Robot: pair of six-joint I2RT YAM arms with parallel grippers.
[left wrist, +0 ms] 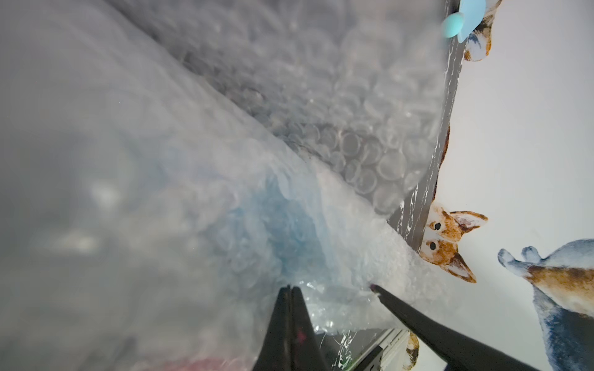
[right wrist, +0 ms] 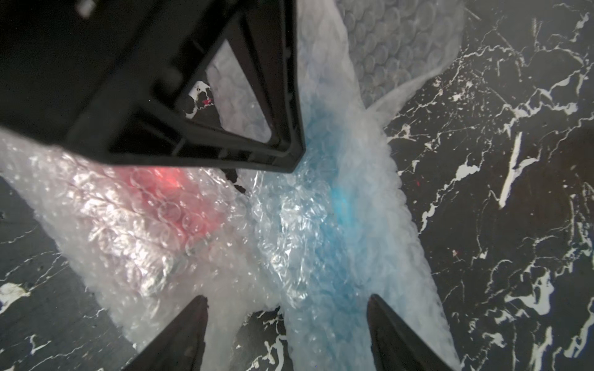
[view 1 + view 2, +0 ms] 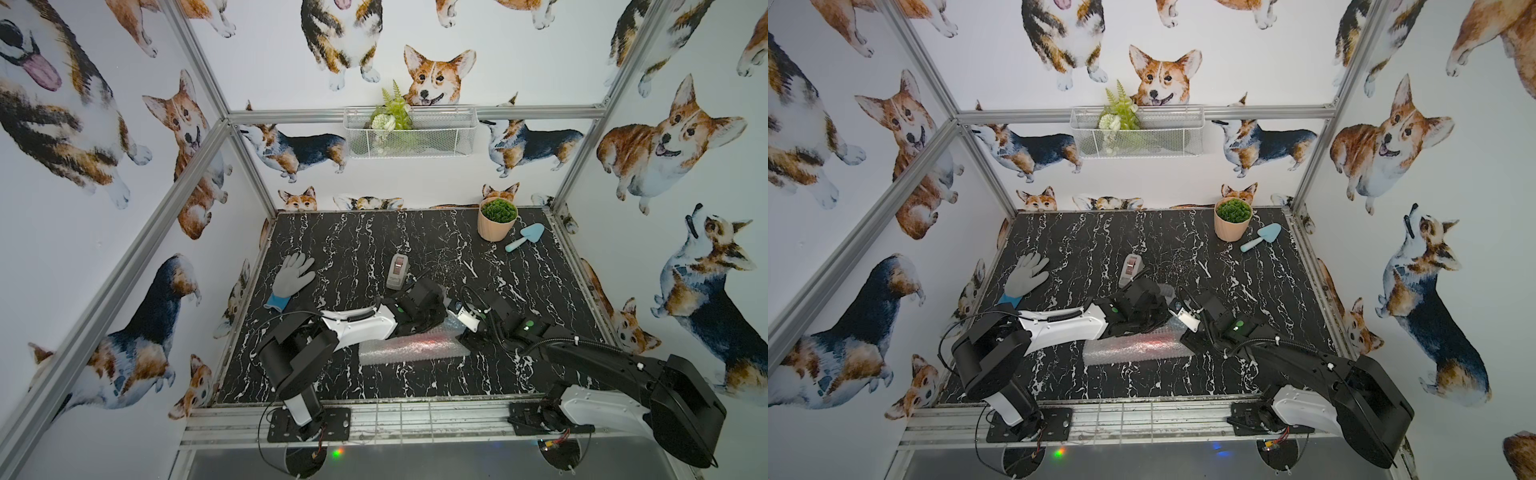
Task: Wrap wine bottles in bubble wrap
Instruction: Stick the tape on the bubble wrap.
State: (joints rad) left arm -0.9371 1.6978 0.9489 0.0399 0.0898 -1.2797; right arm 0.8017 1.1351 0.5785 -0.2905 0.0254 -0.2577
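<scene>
Front of counter (image 3: 374,386): red bottle (image 3: 419,343) lies rolled in bubble wrap (image 3: 382,352). Just behind it, blue bottle (image 2: 337,199), also in wrap. Right pincer (image 2: 286,298) is released, its fingers spread wide over the blue roll. Left pincer (image 1: 291,287) is partly open, tips against the wrap; whether it nips film, cannot tell. Farther back: tape dispenser (image 3: 397,271), grey glove (image 3: 293,276), potted plant (image 3: 496,220).

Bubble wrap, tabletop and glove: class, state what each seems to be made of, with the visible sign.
Bubble wrap: clear, glossy plastic film; its round air cells glint. Tabletop: black with white veins, smooth and marble-look; real stone or print, cannot tell. Glove: grey, matte, seemingly knitted fabric with a blue cuff; it lies limp and soft.
</scene>
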